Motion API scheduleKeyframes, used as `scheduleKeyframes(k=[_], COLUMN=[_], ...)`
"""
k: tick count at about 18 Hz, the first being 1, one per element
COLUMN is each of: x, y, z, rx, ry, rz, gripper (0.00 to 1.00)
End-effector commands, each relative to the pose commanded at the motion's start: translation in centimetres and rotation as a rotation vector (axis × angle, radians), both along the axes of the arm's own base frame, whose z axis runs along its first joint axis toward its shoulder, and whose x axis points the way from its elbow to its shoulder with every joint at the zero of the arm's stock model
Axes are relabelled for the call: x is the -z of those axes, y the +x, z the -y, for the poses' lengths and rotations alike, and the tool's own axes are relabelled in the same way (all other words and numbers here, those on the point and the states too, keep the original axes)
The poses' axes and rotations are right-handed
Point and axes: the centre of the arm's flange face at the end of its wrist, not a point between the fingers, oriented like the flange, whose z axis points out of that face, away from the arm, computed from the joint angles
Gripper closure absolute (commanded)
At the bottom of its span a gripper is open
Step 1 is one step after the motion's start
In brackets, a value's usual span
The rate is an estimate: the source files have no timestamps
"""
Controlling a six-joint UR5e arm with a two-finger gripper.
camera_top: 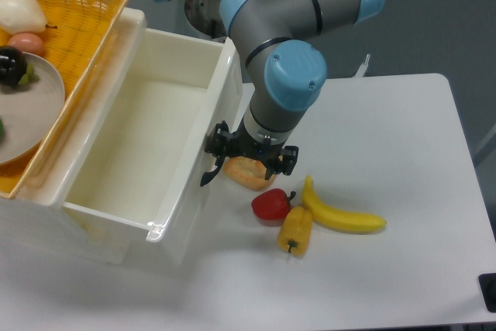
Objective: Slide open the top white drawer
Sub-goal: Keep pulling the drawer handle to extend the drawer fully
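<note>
The top white drawer (184, 168) is a glossy cream-white deep box, pulled well out of its cabinet toward the right, with a bare interior. Its curved black handle (208, 173) sits on the outer front face. My gripper (222, 153) hangs from the grey and blue arm right against that face and is open at the handle. The fingertips are partly hidden by the wrist and the drawer front. The lower drawer is hidden beneath.
A yellow woven basket (87, 7) with a grey plate (31, 106) and fruit sits on the cabinet top. Close to the gripper on the table lie a bread roll (248, 174), a red pepper (270, 205), a yellow pepper (295, 230) and a banana (342, 218).
</note>
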Motion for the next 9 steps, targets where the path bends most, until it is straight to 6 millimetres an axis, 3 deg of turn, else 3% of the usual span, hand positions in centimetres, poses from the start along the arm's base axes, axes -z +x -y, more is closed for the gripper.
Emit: scheduleKeyframes(k=[9], x=[-0.04], y=[-0.64], z=[0.41], rx=[-0.017], ry=[0.01], rz=[0.007], gripper=[0.0])
